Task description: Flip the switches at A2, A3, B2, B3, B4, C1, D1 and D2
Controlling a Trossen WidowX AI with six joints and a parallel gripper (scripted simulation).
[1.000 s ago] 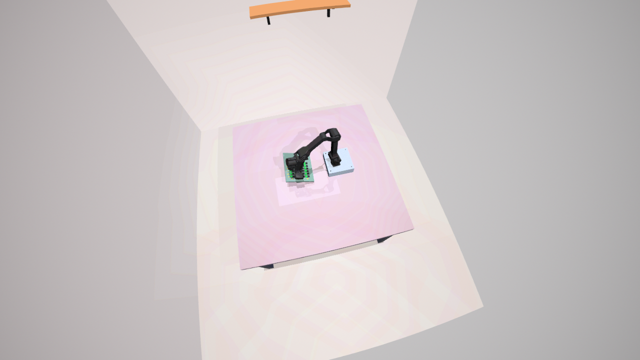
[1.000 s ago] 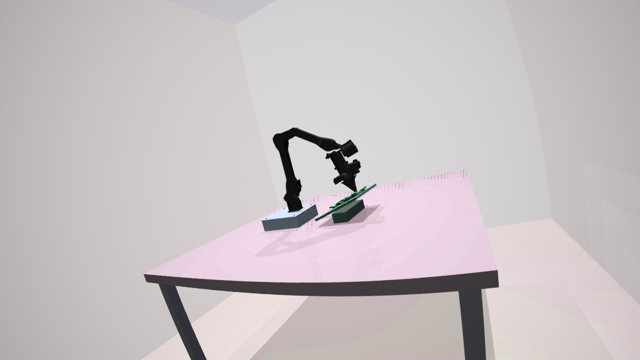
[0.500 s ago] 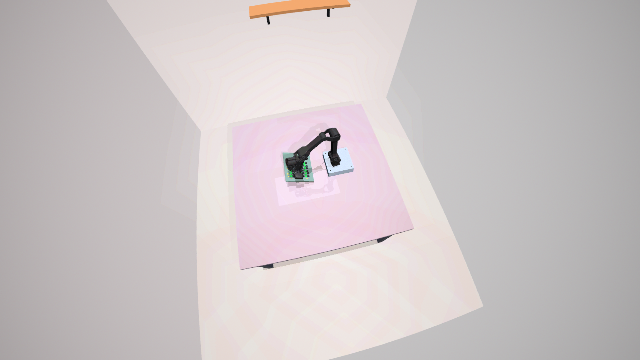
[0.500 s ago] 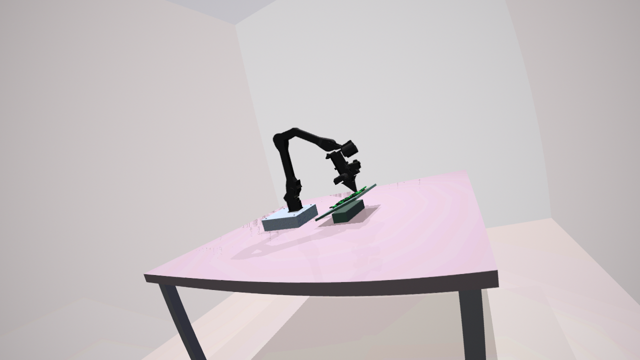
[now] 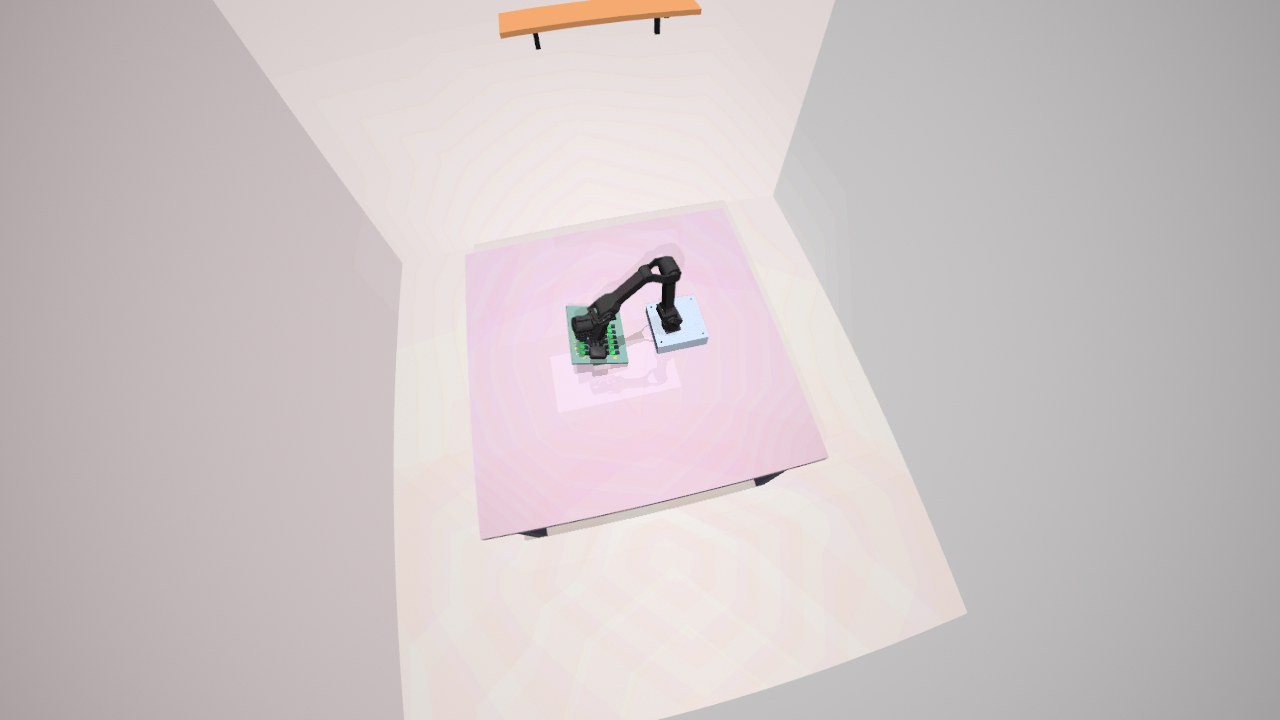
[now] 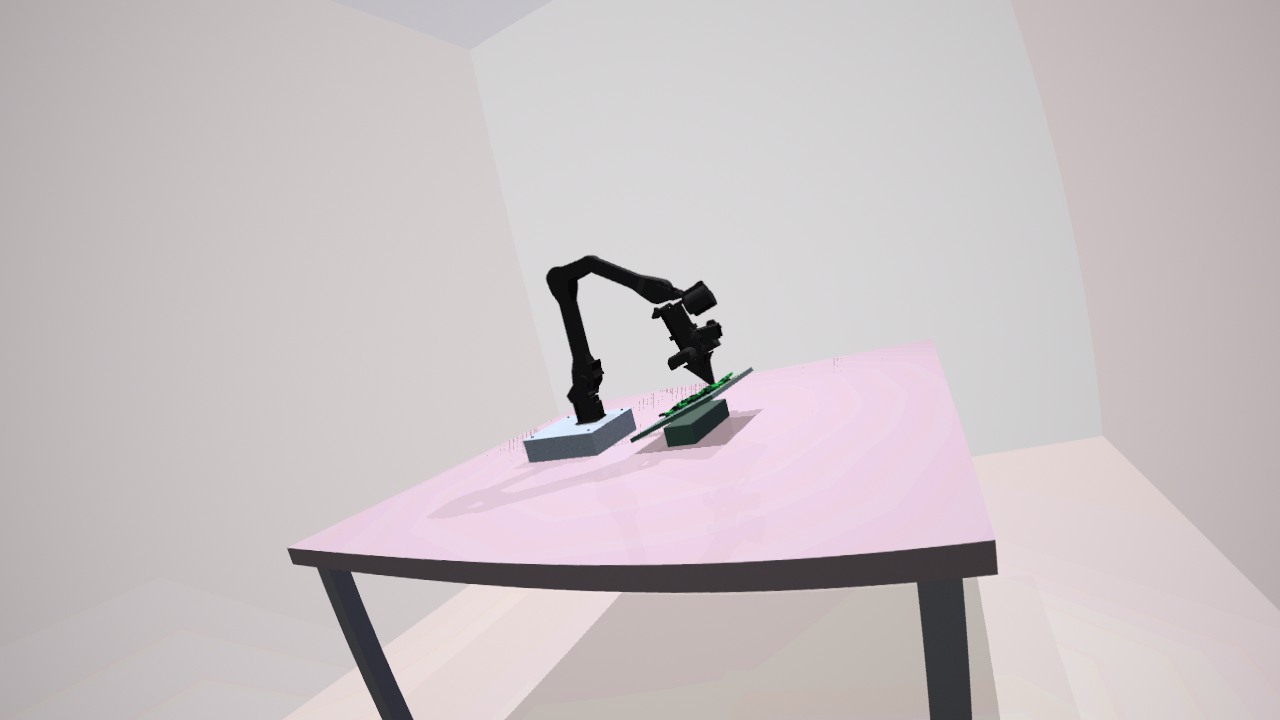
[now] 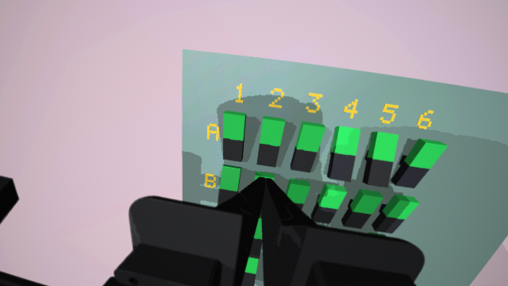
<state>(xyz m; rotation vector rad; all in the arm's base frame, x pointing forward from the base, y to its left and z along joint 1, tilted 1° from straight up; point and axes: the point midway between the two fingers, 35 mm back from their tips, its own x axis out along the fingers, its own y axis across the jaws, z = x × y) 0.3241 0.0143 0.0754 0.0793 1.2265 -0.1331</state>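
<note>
Wrist view is showing the slim black tapered gripper point(image 5: 597, 352) point(image 6: 712, 383) point(image 7: 263, 183) pointing its tips at switch B2 point(image 7: 264, 175), a green-and-black rocker whose green end is peeking out past them; whether they are touching it is staying unclear. Its fingers are pressing together with nothing between them, forming one narrow poking tip.

The flat teal switch panel point(image 5: 572, 313) point(image 6: 646, 431) point(image 7: 468, 167) is sitting tilted on a dark green block point(image 6: 687, 431), in front of the arm's pale blue box-shaped base point(image 5: 687, 333) point(image 6: 559, 447), its far edge rising higher than its near one.

The rockers are looking small, stiff and light to tip, so they are probably calling for a short push on the raised end, square to the slope, rather than any grasp. A glancing push could be sliding off the smooth face.

Green-and-black neighbours B1 point(image 7: 230, 179) and B3 point(image 7: 298, 192) are standing close on either side, and a sideways drift could be knocking B1, which must be staying as it is. The gripper is hiding much of rows C and D from the wrist view. Around the panel, the pink tabletop point(image 5: 626, 447) point(image 6: 805, 501) is extending on all sides.
</note>
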